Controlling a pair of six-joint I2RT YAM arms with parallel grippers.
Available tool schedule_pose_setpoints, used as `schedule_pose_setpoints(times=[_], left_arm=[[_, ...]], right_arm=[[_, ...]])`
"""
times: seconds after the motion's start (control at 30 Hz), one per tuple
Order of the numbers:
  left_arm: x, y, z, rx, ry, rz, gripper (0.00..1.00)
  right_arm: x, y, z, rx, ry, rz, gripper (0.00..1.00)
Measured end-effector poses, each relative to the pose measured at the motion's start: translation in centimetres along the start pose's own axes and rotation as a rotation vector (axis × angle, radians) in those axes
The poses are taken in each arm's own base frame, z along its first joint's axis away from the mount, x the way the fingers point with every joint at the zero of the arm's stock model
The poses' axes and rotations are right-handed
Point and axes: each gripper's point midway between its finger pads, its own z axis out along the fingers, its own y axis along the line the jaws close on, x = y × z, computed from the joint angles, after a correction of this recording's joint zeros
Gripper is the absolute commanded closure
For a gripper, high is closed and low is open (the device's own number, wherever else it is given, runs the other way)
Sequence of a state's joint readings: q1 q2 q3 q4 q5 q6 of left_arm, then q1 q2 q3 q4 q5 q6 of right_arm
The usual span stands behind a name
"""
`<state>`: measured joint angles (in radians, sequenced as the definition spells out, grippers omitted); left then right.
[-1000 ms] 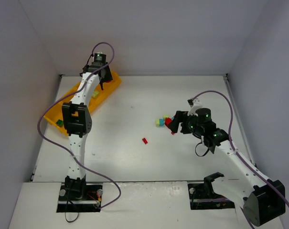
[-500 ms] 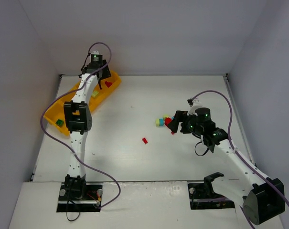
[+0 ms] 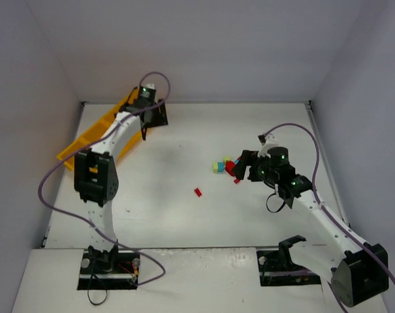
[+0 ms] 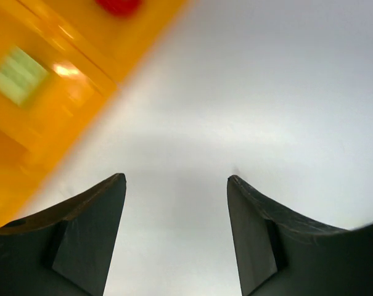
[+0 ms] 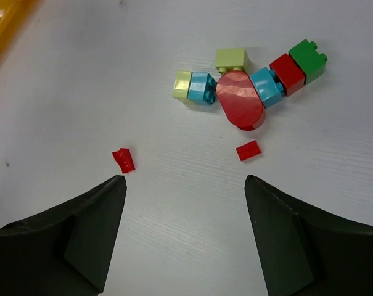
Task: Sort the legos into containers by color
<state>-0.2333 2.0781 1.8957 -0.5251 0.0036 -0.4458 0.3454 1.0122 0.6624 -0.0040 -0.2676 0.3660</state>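
Table (image 4: 266, 92) now under left fingers (image 4: 87, 237)

From above and behind the arm bases (image 3: 106, 259), we look down over the whole tabletop (image 3: 184, 215) toward the far wall (image 3: 197, 52). Our left wrist view sits close above the far-left corner, looking past the left end effector (image 4: 177, 234) at the tray (image 4: 44, 117) rim. Our right wrist view stands farther off, facing left past the right end effector (image 5: 185, 240) over the brick cluster (image 5: 241, 92); the top view shares both.
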Motion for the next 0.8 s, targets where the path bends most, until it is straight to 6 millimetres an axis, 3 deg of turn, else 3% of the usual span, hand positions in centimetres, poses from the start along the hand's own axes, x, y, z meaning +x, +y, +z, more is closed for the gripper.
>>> schedule_pose_setpoints(times=[0.1, 0.23, 0.33, 0.4, 0.6, 0.8], left_arm=[[5.5, -4.9, -4.7, 0.094, 0.063, 0.092, 0.39], [13.0, -10.0, -9.1, 0.204, 0.158, 0.164, 0.39], [19.6, -11.4, -10.9, 0.223, 0.280, 0.175, 0.39], [22.2, -11.3, -11.1, 0.200, 0.336, 0.164, 0.39], [25.4, -11.9, -11.0, 0.142, 0.402, 0.112, 0.42], [28.3, -12.3, -9.3, 0.073, 0.460, 0.046, 0.48]], right_arm=[[-0.7, -0.3, -0.5, 0.018, -0.035, -0.001, 0.28], [-1.6, -0.2, -1.2, 0.024, -0.078, -0.006, 0.29], [-2.1, -0.2, -1.7, 0.031, -0.110, -0.005, 0.29], [-2.1, -0.5, -2.0, 0.040, -0.122, 0.000, 0.29], [-1.1, -1.0, -2.0, 0.051, -0.111, 0.015, 0.28], [-1.1, -0.8, -2.6, 0.042, -0.131, 0.021, 0.28]])
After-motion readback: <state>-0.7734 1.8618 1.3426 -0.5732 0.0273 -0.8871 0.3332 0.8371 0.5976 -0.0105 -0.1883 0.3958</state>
